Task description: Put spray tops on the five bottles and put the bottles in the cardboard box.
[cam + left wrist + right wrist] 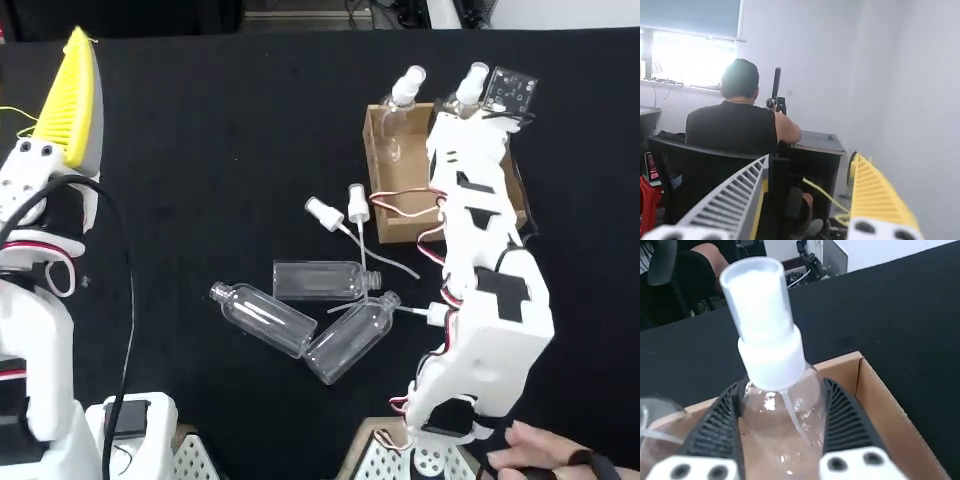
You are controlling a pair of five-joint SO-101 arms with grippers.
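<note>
Right wrist view — the right claw (pixel 784 395) is clamped round a capped spray bottle (pixel 771 355), upright over the cardboard box (pixel 840 365), beside another capped bottle (pixel 398 120); release looks straight down. Left claw (pixel 810 165) gapes wide, well apart.

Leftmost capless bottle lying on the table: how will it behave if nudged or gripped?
Probably rolls: the bottle is round and lies on its side on the flat table. Likely very light, since it looks empty, so a nudge may send it off. It seems to touch a neighbouring bottle, which would probably shift with it.
</note>
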